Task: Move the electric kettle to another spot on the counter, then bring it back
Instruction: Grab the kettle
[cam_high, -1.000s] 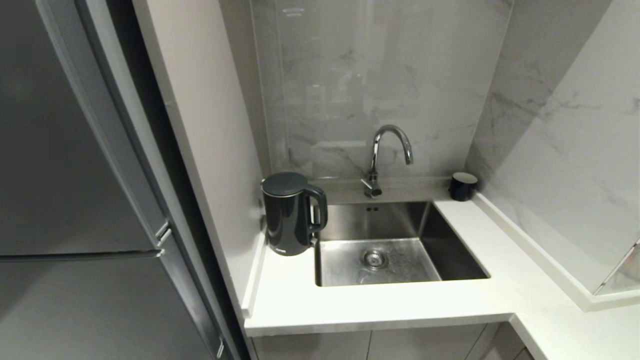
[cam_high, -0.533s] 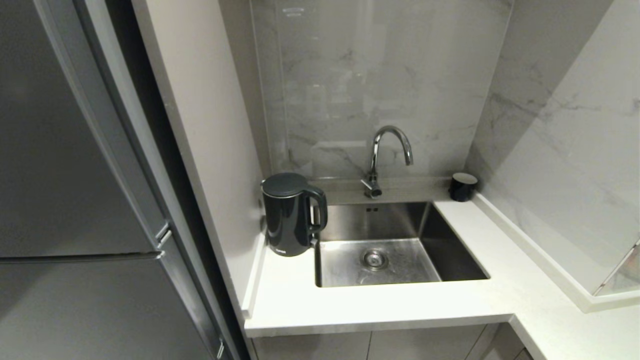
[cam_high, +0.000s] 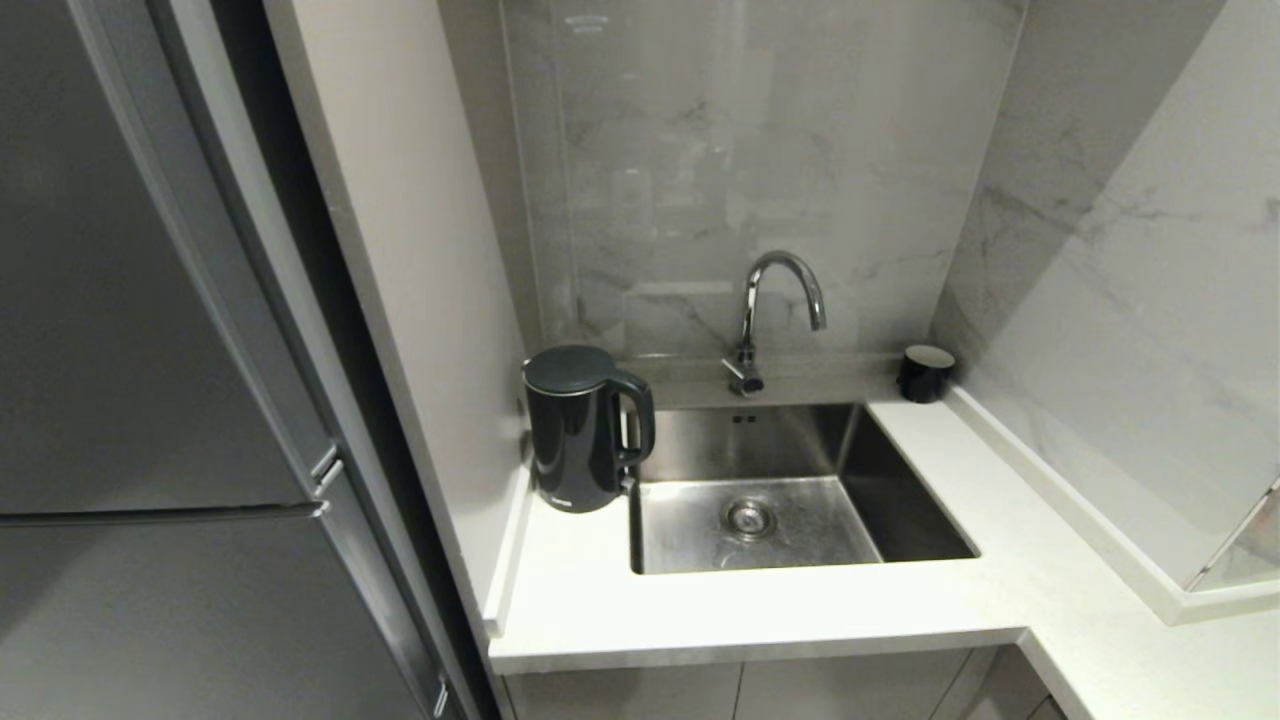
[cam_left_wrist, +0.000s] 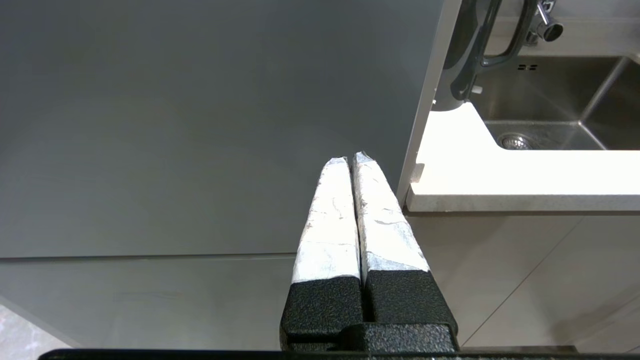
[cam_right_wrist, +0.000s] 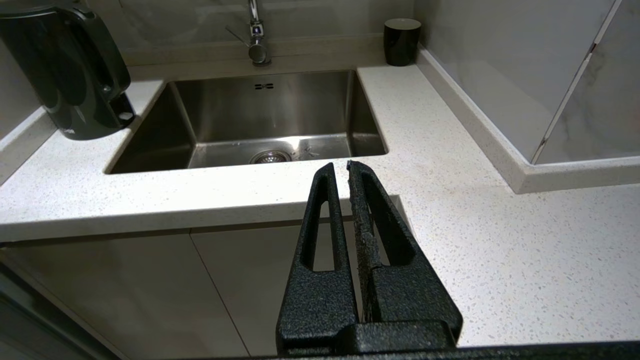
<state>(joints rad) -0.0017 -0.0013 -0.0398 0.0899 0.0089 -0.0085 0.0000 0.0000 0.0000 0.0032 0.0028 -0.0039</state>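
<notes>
Electric kettle (cam_high: 581, 430) stands upright on the white table (cam_high: 700, 610) in the head view, in the left back corner, just beside the left rim of the steel sink (cam_high: 850, 520), its loop handle turned toward the basin; a chrome faucet (cam_high: 775, 310) rises behind the sink and a small black cup (cam_high: 925, 372) sits in the far right corner — neither arm shows here. In the left wrist view the left claw (cam_left_wrist: 351, 160) hangs in front of a grey refrigerator door (cam_left_wrist: 200, 125), its foil-wrapped fingers pressed together and empty, well apart from the kettle. In the right wrist view the right claw (cam_right_wrist: 339, 167) is narrow — nearly shut, holding nothing — before the table's front edge, over the cabinet doors (cam_right_wrist: 150, 290).
</notes>
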